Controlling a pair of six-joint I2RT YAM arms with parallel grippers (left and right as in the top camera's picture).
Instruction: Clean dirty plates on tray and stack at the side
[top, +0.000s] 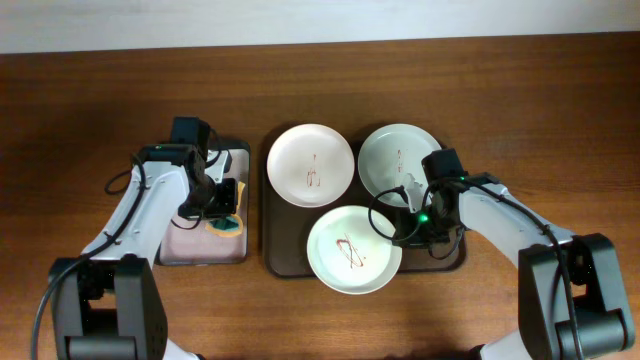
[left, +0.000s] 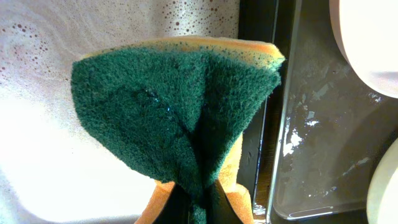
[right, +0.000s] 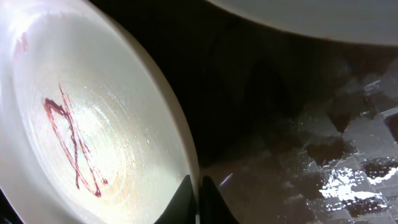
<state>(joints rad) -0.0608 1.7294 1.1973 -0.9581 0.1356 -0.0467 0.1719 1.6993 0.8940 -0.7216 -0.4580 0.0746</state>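
Note:
Three white dirty plates with reddish streaks lie on the dark brown tray (top: 280, 255): one at the back left (top: 310, 164), one at the back right (top: 395, 158), one at the front (top: 352, 250). My right gripper (top: 400, 228) is shut on the front plate's right rim (right: 180, 155); the streaks show in the right wrist view (right: 68, 143). My left gripper (top: 222, 205) is shut on a green and yellow sponge (left: 180, 118), folded, over the smaller soapy tray (top: 190, 245).
The smaller tray (left: 74, 37) holds pale foamy water. The brown tray's bare wet floor (left: 317, 124) lies right of it, with a narrow gap of wooden table between. Wooden table (top: 100, 100) surrounds both trays.

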